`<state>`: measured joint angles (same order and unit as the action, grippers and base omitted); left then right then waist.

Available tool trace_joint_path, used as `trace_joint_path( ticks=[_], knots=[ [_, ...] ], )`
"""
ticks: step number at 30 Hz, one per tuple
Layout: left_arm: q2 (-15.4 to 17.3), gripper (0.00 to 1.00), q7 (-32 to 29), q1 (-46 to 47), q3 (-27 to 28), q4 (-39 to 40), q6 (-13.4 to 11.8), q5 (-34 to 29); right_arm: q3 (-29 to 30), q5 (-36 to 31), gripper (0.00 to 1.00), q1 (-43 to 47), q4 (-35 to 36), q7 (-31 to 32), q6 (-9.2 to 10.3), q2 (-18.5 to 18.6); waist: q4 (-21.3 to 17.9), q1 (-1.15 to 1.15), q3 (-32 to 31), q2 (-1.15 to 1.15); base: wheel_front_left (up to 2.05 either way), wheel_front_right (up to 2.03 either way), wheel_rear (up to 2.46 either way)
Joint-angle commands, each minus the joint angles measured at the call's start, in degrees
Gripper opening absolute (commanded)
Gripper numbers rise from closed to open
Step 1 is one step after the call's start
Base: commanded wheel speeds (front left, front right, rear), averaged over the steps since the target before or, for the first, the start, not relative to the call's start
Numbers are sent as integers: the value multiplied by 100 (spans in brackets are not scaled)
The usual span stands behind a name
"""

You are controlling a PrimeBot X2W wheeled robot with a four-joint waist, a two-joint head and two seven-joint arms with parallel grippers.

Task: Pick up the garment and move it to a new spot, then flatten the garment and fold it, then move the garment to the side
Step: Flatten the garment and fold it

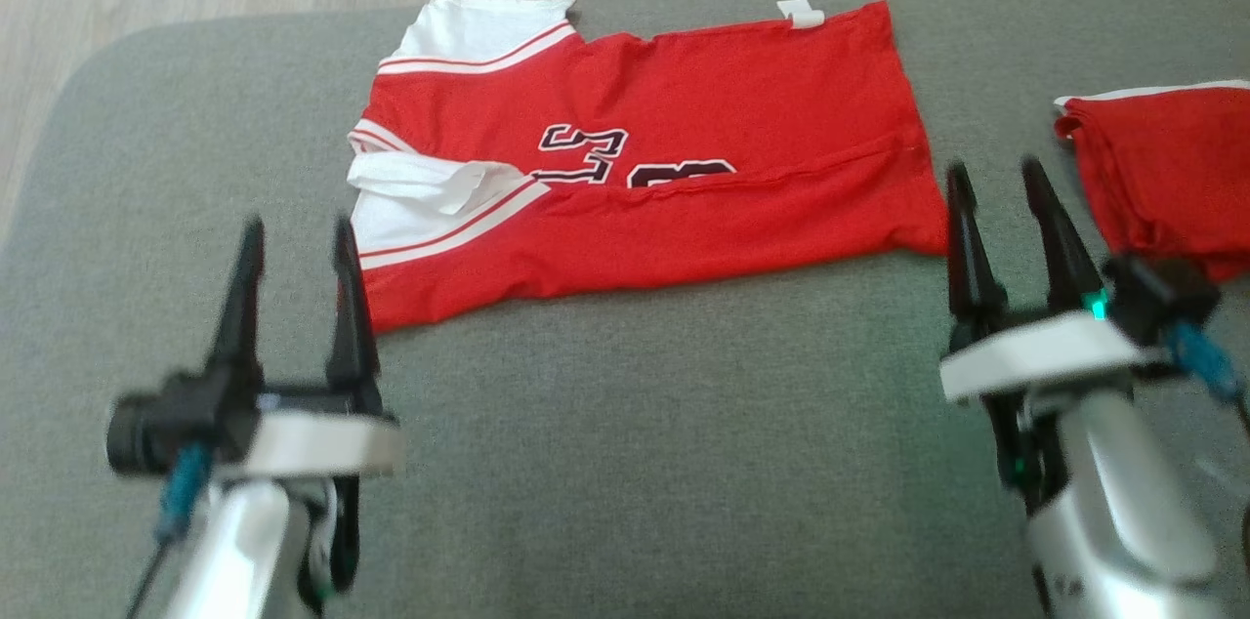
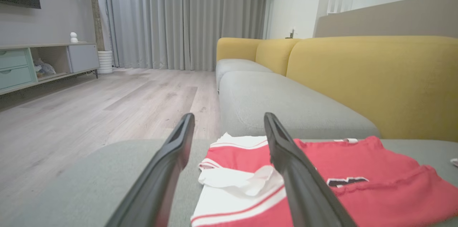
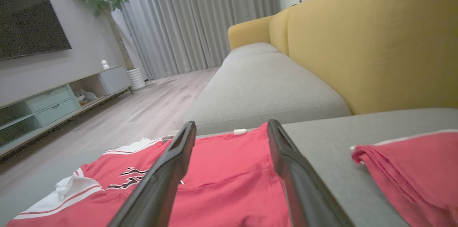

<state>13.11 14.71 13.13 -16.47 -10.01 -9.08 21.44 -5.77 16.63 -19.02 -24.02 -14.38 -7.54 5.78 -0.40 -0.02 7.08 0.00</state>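
Hiding half its number, the garment lies seemingly folded.

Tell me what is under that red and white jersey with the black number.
The red and white jersey lies on a grey fabric cushion, which shows around it. Its near edge is folded over, covering half the number. Anything beneath the cloth is hidden.

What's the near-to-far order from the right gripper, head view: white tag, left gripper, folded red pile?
1. folded red pile, just right of the right gripper.
2. white tag, far edge of the jersey.
3. left gripper, lower left.
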Motion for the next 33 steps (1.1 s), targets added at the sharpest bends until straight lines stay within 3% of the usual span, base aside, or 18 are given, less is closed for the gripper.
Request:
trace_joint_path(
  ticks=[1,11,24,33],
  knots=[
    [25,100,29,-18,355,212,38,-143,62,-152,100,44,395,-61,5,-122,-36,2,-33,0,0,0,0],
    [-297,100,29,-425,890,-197,468,-531,-29,-496,100,650,832,-62,5,-287,-168,2,60,0,0,0,0],
    [-55,100,-259,708,1032,-2478,582,-601,-230,-457,100,481,916,-62,5,-290,-392,2,559,0,0,0,0],
    [63,100,-329,1130,1018,-3282,816,-455,-289,-423,100,364,920,-62,5,-290,-587,2,761,0,0,0,0]
  ],
)
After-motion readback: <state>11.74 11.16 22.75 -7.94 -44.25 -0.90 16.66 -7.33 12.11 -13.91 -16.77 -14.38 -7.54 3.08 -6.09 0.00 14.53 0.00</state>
